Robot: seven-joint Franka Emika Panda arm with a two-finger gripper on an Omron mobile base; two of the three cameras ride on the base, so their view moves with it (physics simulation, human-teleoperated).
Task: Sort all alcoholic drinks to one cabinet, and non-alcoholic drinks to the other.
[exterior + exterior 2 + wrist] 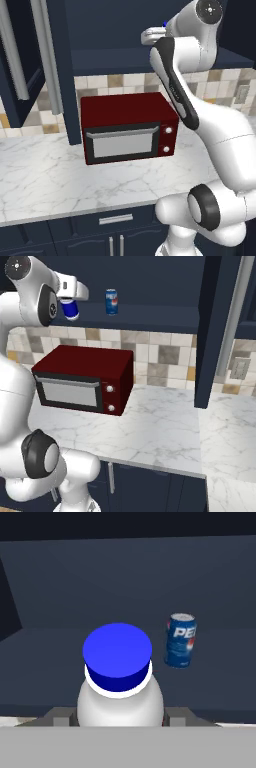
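Small white plastic bottle (120, 699) with round blue cap, pinched between the two-finger gripper (120, 718) at the open dark navy cabinet (150, 316); short blue can (180, 640) stands upright inside, beside it

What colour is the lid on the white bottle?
Blue. The bottle's cap shows best in the hand view.

I see the white bottle (120, 704) as smooth, plastic-looking, with a matt blue cap (117, 650), and the blue can (111, 301) as printed metal with a dull sheen. The counter (55, 180) reads to me as polished white marble with grey veins; the backsplash (165, 356) is tile. The red microwave (127, 127) looks glossy, the navy cabinet (150, 281) flat matt, its bar handle (15, 55) brushed silver metal.
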